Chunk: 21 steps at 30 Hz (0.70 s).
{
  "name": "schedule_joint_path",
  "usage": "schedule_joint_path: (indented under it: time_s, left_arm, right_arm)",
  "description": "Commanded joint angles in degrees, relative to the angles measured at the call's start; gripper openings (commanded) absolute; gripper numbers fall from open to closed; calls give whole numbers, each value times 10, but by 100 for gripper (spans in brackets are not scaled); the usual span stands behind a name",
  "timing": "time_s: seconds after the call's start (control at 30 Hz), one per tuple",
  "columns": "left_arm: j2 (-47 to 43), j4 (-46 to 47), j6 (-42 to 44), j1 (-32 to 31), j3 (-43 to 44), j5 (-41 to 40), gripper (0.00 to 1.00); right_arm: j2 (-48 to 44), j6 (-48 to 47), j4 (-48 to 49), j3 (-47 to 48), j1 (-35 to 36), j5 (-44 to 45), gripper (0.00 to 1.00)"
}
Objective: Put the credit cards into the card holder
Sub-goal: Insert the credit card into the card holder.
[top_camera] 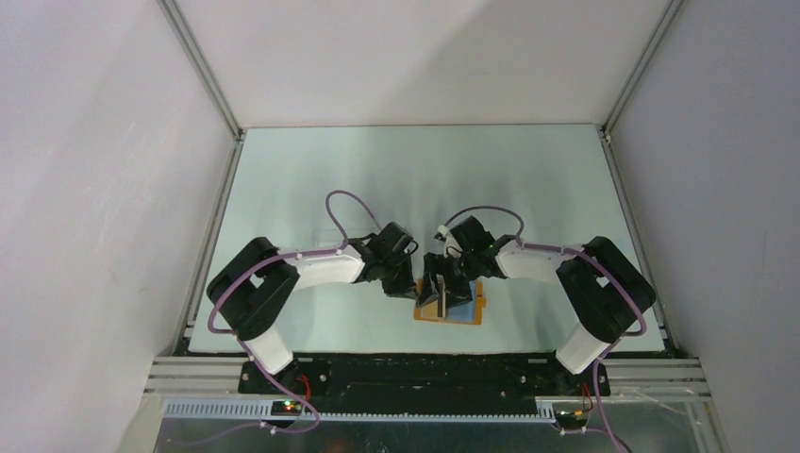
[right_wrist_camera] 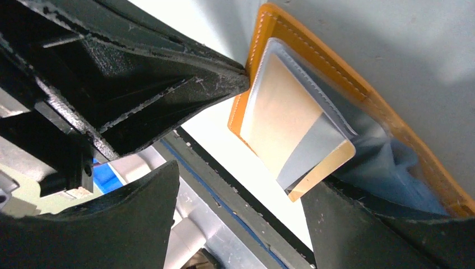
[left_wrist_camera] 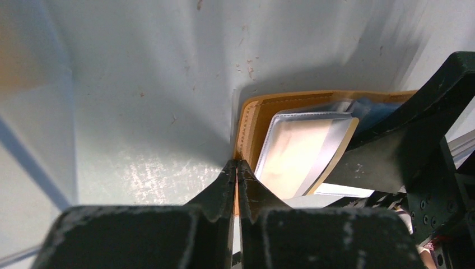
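card holder lies open on the table, at the near edge, mid-way between the two arms.

left gripper: jaws shut on nothing, tips against the middle of the holder's orange stitched short edge.

credit card: only one in view. Tan, slid partway under the clear-grey sleeve on the inner panel next to that edge. It sits skewed to the pocket. Its lower end sticks out of the sleeve mouth, and one corner hangs past the holder's edge.

right gripper: jaws wide, standing either side of the card's exposed end. One finger is just beside the protruding corner. Can't tell if it touches, but it's not gripping anything.

Status, my read:
- this card is mostly inserted but not seated
- left to do: nudge the exposed end until it's flush in the sleeve
- no loose cards show on the table in the overhead view
- both wrists cover the middle of the holder, so I can't tell whether other cards are already in, or how many there are

Blue lining on the far panel looks bunched up, doesn't seem to block this pocket.

Risk: with the card skewed, a straight push could jam it against the sleeve seam or drag the holder. Squaring it first looks safer, with the left tips braced against the short edge meanwhile.
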Motion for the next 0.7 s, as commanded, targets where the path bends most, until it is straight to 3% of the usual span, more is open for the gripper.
schedule_joint_path:
  time_s: [0.0,0.13,0.37,0.5,0.67]
  left_arm:
    - [-14,-18,5,2,2,-3,6]
    - [-49,-17,3,9,-2,4,12]
    - [-115,-17,3,50,-39,24,35]
    - [-126,-17,10,71,-53,43,47]
    - [-101,-11,24,75,-43,73,53]
  right_arm:
    - [41,-15,39,-10,27,-4,82]
    - [13,-27,-17,6,28,24,83]
    - [-41,-61,-152,48,29,120,90]
    - [-45,-69,-178,67,32,135,92]
    - [-39,-73,-185,76,32,130,95]
